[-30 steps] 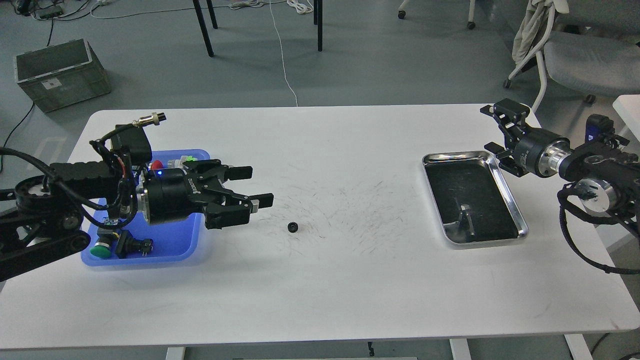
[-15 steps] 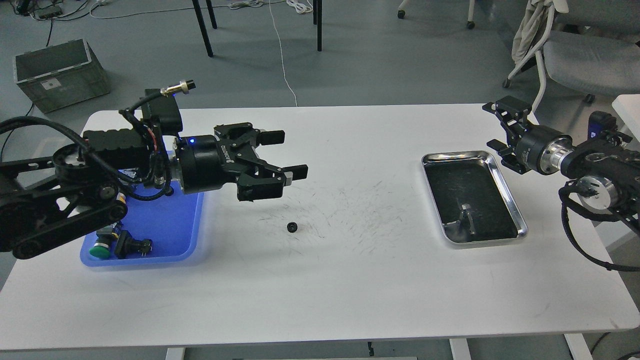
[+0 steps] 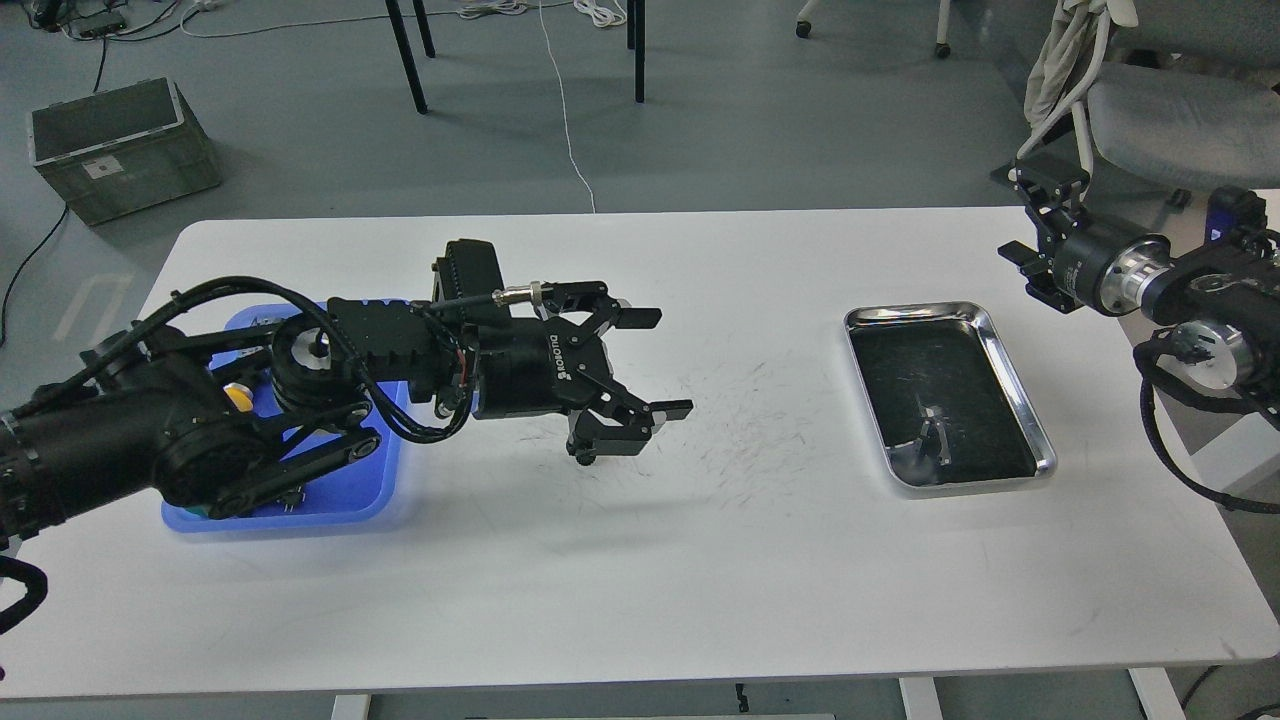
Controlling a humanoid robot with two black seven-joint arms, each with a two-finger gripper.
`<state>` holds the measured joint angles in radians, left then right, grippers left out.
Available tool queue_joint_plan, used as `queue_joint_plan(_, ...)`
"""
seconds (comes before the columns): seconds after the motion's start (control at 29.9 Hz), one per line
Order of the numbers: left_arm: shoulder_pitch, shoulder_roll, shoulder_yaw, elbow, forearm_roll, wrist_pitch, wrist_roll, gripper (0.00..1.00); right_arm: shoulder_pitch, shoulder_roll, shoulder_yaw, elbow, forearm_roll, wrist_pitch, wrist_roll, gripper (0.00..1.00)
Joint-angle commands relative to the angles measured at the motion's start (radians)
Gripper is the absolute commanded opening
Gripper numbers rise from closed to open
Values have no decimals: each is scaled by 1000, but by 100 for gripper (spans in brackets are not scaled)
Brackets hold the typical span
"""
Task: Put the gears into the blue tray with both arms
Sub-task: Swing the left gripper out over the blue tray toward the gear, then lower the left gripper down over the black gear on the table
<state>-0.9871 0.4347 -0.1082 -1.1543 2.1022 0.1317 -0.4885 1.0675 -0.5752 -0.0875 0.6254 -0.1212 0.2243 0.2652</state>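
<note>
My left arm reaches out from the left over the blue tray (image 3: 385,478), hiding most of it. The left gripper (image 3: 669,364) hovers open above the table's middle, fingers spread wide and empty. One gear (image 3: 584,459), a tiny black wheel, lies on the white table just under the base of the lower finger, mostly covered by it. No other gear shows. My right gripper (image 3: 1028,214) stands open and empty at the table's far right edge, beyond the steel tray.
A shiny steel tray (image 3: 1012,375) with black lining lies at the right. A yellow switch cap (image 3: 238,395) peeks out in the blue tray behind my left arm. A chair stands behind the table's right corner.
The left arm has swung right from over the blue tray to above the gear, gripper staying open. The right gripper has drawn back up and right, away from the steel tray.
</note>
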Motion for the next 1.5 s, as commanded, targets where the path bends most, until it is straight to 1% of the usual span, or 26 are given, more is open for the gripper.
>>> queue_joint_plan(0.0, 7, -17, -4, 31, 80, 12, 0, 94, 6, 0, 0, -3, -1, 0, 0, 94)
queue_joint_plan(0.17, 8, -42, 7, 83, 80, 29, 0, 89, 6, 0, 0, -1, -1, -14, 0, 94)
queue_joint_plan(0.23, 11, -42, 7, 85, 80, 31, 0, 89, 11, 0, 0, -1, -1, -13, 0, 94)
queue_joint_plan(0.33, 63, -48, 19, 93, 80, 42, 0, 89, 34, -3, 5, -3, 0, -16, 3, 94)
queue_joint_plan(0.4, 85, -56, 19, 106, 80, 55, 0, 89, 46, -28, 26, -6, 6, -19, 8, 94)
queue_joint_plan(0.47, 91, -74, 21, 142, 80, 59, 0, 89, 37, -46, 95, -35, 6, -25, 15, 94)
queue_joint_plan(0.53, 93, -88, 25, 153, 80, 60, 0, 89, 11, -43, 171, -61, 9, -30, 23, 94)
queue_joint_plan(0.6, 94, -88, 28, 157, 80, 68, 0, 89, -27, -41, 244, -62, 9, -31, 31, 94)
queue_joint_plan(0.67, 96, -93, 30, 189, 80, 80, 0, 88, -50, -41, 320, -58, 9, -33, 31, 94)
queue_joint_plan(0.8, 119, -122, 32, 235, 80, 115, 0, 86, -72, -43, 391, -50, 14, -53, 35, 94)
queue_joint_plan(0.97, 143, -123, 33, 278, 80, 120, 0, 83, -90, -41, 455, -49, 18, -56, 57, 94)
queue_joint_plan(1.0, 154, -122, 33, 283, 80, 120, 0, 81, -96, -41, 475, -49, 18, -53, 60, 94)
queue_joint_plan(1.07, 165, -117, 32, 291, 80, 127, 0, 79, -113, -40, 512, -49, 18, -56, 58, 94)
queue_joint_plan(1.14, 168, -114, 36, 301, 80, 141, 0, 73, -120, -29, 517, -50, 17, -59, 60, 94)
queue_joint_plan(1.27, 196, -116, 45, 321, 80, 160, 0, 72, -121, -25, 511, -47, 17, -60, 58, 94)
queue_joint_plan(1.37, 203, -122, 50, 344, 80, 170, 0, 69, -120, -25, 511, -46, 17, -59, 58, 94)
queue_joint_plan(1.47, 205, -129, 50, 369, 80, 189, 0, 69, -120, -25, 509, -46, 17, -59, 58, 94)
